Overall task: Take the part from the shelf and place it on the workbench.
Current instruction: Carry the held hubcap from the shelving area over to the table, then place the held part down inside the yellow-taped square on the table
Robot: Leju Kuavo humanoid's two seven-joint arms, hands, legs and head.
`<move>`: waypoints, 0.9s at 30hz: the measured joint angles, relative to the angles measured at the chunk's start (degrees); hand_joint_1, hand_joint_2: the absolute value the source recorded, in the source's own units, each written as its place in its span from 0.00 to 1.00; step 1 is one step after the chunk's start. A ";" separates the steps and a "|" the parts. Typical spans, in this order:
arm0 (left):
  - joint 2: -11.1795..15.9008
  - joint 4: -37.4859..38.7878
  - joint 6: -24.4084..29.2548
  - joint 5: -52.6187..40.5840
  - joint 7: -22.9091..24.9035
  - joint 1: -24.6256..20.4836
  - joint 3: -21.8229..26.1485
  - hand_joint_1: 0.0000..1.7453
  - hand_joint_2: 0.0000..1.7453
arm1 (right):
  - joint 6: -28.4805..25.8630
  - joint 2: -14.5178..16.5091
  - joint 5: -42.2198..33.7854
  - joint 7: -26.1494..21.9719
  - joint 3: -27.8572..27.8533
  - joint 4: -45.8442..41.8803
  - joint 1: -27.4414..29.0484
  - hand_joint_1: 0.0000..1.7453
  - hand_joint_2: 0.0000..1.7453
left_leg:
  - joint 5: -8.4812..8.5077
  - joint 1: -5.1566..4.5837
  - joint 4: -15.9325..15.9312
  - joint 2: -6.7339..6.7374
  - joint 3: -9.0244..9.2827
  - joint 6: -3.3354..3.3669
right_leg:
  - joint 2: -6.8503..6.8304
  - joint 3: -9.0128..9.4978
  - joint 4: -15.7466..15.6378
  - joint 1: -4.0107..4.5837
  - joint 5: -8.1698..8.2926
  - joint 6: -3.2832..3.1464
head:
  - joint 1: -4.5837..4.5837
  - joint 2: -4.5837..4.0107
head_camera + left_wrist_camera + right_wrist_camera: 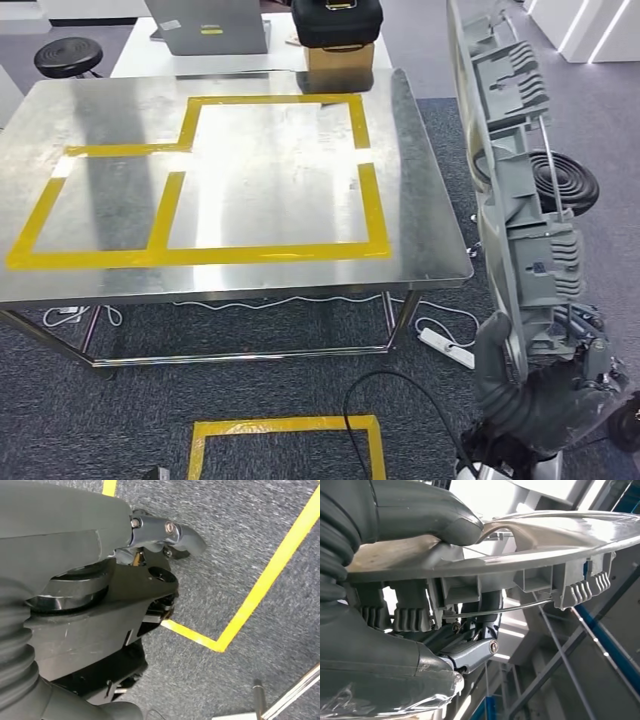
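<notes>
My right hand (528,390) grips the grey ribbed part (513,190) upright, right of the tabletop (423,180); placement remains; left hand (113,595) state unclear

The head view looks forward and down from high up, the workbench (226,170) across the upper frame. The left wrist view points closely down at carpet and yellow floor tape (264,575). The right wrist view looks upward, very close behind the part (554,545), which stands at the head view's right edge
</notes>
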 joint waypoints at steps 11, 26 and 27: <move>0.11 0.00 2.58 0.25 1.44 -0.02 0.04 0.00 1.00 | 0.00 0.02 -0.02 0.04 0.10 -0.12 -0.01 1.00 1.00 | -1.25 -0.02 13.98 0.24 -10.07 -1.73 | 0.43 3.35 -1.64 -0.21 -2.13 -2.63 | -0.54 0.00; -0.12 0.00 5.35 -0.42 3.25 -0.17 0.07 0.00 1.00 | 0.00 0.00 -0.02 0.04 0.14 -0.14 -0.12 1.00 1.00 | 2.45 0.34 0.19 0.01 -2.89 1.11 | 0.47 -5.07 13.42 0.15 -8.21 0.13 | -0.44 0.00; -0.12 0.00 5.36 -0.47 3.25 -0.16 0.06 0.00 1.00 | 0.00 0.00 0.00 0.04 0.14 -0.14 -0.12 1.00 1.00 | 2.20 0.38 0.19 -0.04 -2.48 0.98 | 0.45 -4.53 10.81 0.07 -5.70 0.16 | -0.43 0.00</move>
